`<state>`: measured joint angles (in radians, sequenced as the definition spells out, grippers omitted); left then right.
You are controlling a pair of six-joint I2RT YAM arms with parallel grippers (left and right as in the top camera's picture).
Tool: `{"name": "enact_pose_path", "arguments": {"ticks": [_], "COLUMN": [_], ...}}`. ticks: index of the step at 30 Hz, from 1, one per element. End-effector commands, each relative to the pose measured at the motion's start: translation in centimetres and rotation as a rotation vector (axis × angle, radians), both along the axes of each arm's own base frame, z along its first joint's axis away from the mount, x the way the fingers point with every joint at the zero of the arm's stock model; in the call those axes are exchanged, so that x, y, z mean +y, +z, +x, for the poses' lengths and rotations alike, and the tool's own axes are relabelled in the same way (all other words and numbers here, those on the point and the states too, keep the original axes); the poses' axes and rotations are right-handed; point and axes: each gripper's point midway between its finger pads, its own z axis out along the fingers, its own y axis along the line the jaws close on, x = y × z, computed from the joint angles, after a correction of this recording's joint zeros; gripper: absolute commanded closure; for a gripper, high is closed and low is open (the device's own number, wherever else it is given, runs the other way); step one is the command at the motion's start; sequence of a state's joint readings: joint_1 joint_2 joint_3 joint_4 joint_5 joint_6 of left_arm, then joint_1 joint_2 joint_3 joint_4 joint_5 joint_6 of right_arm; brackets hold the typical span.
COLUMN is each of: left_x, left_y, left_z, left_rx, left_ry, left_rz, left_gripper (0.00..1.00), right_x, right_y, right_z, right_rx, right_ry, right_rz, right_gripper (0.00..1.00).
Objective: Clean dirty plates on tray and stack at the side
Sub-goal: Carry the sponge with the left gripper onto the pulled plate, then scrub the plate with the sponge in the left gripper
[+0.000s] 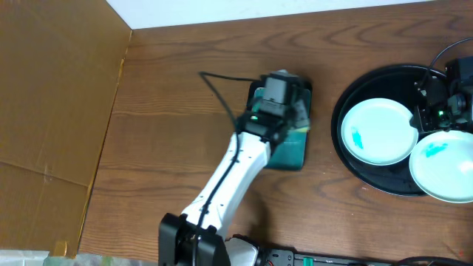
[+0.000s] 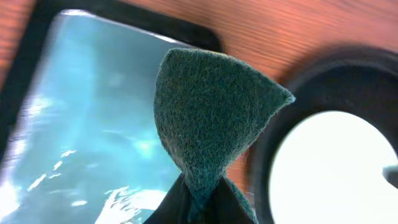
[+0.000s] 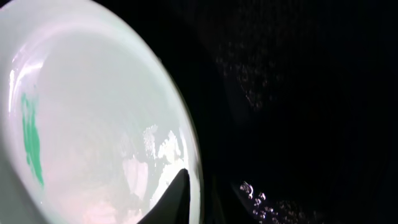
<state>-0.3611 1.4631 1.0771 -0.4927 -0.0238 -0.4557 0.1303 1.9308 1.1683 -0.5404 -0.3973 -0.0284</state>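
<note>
Brown tabletop (image 1: pixel 170 111), cardboard (image 1: pixel 52 96) at its edge. Only the wrist view shows left end effector (image 2: pixel 199 202) clamped on a green pad (image 2: pixel 211 118). Two plates (image 1: pixel 378 131) sit in tray (image 1: pixel 346 159) beside right end effector (image 1: pixel 434 109); its grip I cannot tell.

You're looking at a large round black tray (image 1: pixel 347 159), glossy and raised at the rim, sitting flat at the right of the overhead view. One small white plate (image 1: pixel 384 122) is lying inside it, showing a teal smear left of centre. A second plate (image 1: pixel 447 174), also smeared, is touching the first, reaching over the tray's lower right rim and running off the frame.
</note>
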Motion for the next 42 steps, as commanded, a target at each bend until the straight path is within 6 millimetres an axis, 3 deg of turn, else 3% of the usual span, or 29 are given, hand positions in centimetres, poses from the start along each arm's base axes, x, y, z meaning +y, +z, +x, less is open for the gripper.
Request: {"name": "enact_pose_path", "arguments": {"ticks": [1,3,8,15,21,23,27,34,38,42], "left_x": [-3.3,-5.2,-8.8,-13.9,-18.5,-19.1,-18.2,-9.7,-6.7,-6.4], "left_y": [0.1,-0.1,-1.7,-5.5,-8.2,-9.1,-11.4,-14.0,-13.5,-11.0], "left_z": [-0.2,-0.4,-0.2,0.8,1.0,0.8,0.7,0.9,1.5,2.6], "left_rx": [-0.011,-0.011,0.001,0.023,-0.009,-0.004,0.020,0.077,0.087,0.034], "left_ry": [-0.044,-0.047,-0.032,0.033,-0.036,-0.046,-0.044,0.105,0.115,0.133], "left_rz": [-0.050,-0.083,-0.154,-0.277,-0.325,-0.321,-0.257,0.042,0.107,0.062], "left_gripper": [0.93,0.93,0.93,0.93,0.93,0.93,0.93,0.93,0.93,0.93], "right_x": [0.0,-0.8,-1.4,-1.4,-1.4,-1.5,-1.7,-2.0,-2.7,-2.6], "right_y": [-0.4,-0.7,-0.9,-0.8,-0.9,-0.9,-1.0,-1.1,-1.3,-1.3], "right_z": [-0.1,0.2,0.6,0.9,0.8,0.8,0.8,0.7,0.8,0.8], "right_rx": [0.014,0.021,0.024,0.043,0.049,0.049,0.047,0.051,0.043,0.043], "right_ry": [-0.022,-0.079,-0.135,-0.220,-0.220,-0.220,-0.224,-0.230,-0.241,-0.241], "right_rz": [0.000,-0.039,-0.068,-0.047,-0.049,-0.050,-0.061,-0.084,-0.118,-0.117], "right_gripper": [0.91,0.99,0.99,0.99,0.99,0.99,0.99,0.99,0.99,0.99]}}
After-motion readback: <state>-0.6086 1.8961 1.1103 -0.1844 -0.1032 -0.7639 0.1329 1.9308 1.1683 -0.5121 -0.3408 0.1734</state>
